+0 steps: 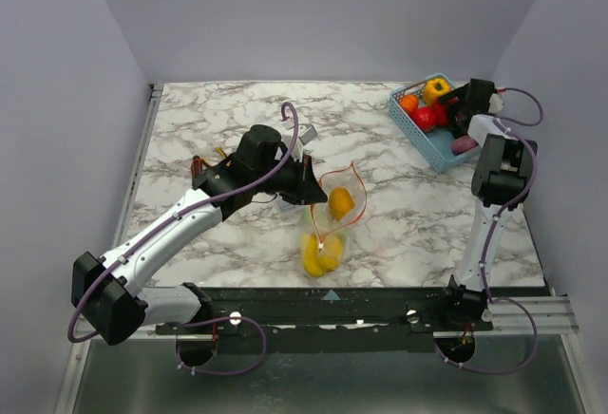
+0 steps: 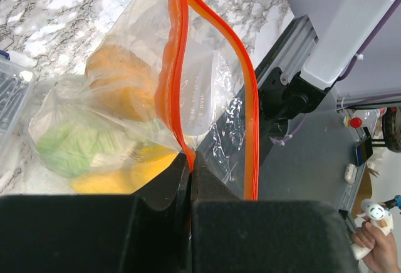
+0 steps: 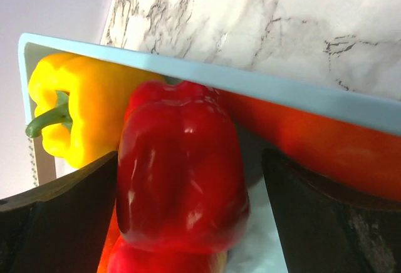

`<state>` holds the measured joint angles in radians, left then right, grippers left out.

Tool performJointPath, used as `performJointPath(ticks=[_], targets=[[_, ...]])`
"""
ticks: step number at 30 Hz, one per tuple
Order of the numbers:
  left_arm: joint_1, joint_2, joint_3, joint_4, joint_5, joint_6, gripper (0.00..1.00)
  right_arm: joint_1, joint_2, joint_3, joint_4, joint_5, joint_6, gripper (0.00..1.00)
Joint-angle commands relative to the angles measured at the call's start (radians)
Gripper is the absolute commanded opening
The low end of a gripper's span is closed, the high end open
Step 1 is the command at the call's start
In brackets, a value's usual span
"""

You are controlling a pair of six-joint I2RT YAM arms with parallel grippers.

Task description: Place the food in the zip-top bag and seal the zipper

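The left hand (image 2: 190,168) is pressed together on one lip of the zipper (image 2: 170,60), at the lower middle of its wrist view. I'd guess that's the whole point. Pinching one strip holds it up while the other orange strip bows away, so the mouth of the zip-top bag (image 1: 328,229) gapes as a loop.

In the overhead view the bag sits near the centre of the marble surface (image 1: 218,120), a bit below the middle. The open loop is on its upper-right side, roughly facing the blue basket (image 1: 429,148). That looks handy for a drop-in.

Already inside the bag are an orange piece (image 2: 119,72), something green (image 2: 69,144) and a yellow piece (image 2: 147,168).

The right hand (image 3: 190,160) is in the upper right of the overhead view, dipped into the basket. Its fingers are spread either side of the red pepper (image 3: 182,179) and not clamped on it. There's a clear gap on the right side of the wrist view.

The yellow pepper (image 3: 69,110) is jammed against the red one at left. An orange-red piece (image 3: 313,144) sits at right under the basket rim, so it's a tight spot.

My read is that this is the pick for the next item. The zipper is unsealed and the task is somewhere in the middle. Closing here might shove the neighbours around.
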<state>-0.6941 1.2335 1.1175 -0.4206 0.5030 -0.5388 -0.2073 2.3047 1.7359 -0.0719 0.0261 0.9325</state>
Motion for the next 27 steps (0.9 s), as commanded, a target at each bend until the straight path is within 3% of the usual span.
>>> performJointPath(ticks=[1, 6, 13, 17, 20, 23, 27], targets=[[-0.001, 0.007, 0.005, 0.047, 0.028, 0.007, 0.0, -0.003, 0.055, 0.011, -0.038, 0.015, -0.022, 0.92], [-0.001, 0.018, 0.007, 0.044, 0.023, 0.011, 0.0, -0.003, -0.023, -0.069, 0.054, -0.046, -0.035, 0.66], [-0.002, 0.041, 0.013, 0.034, 0.021, 0.017, 0.0, -0.001, -0.224, -0.15, 0.056, -0.03, -0.086, 0.47], [-0.002, 0.047, 0.015, 0.036, 0.031, 0.018, 0.0, 0.0, -0.342, -0.205, 0.002, 0.022, -0.117, 0.44], [-0.001, 0.051, 0.016, 0.032, 0.029, 0.02, 0.0, 0.0, -0.438, -0.279, -0.048, 0.055, -0.141, 0.31], [-0.002, 0.049, 0.017, 0.031, 0.033, 0.02, 0.0, 0.0, -0.546, -0.402, -0.035, -0.015, -0.167, 0.23], [-0.001, 0.043, 0.017, 0.033, 0.029, 0.022, 0.0, 0.036, -0.727, -0.59, -0.003, -0.156, -0.213, 0.19]])
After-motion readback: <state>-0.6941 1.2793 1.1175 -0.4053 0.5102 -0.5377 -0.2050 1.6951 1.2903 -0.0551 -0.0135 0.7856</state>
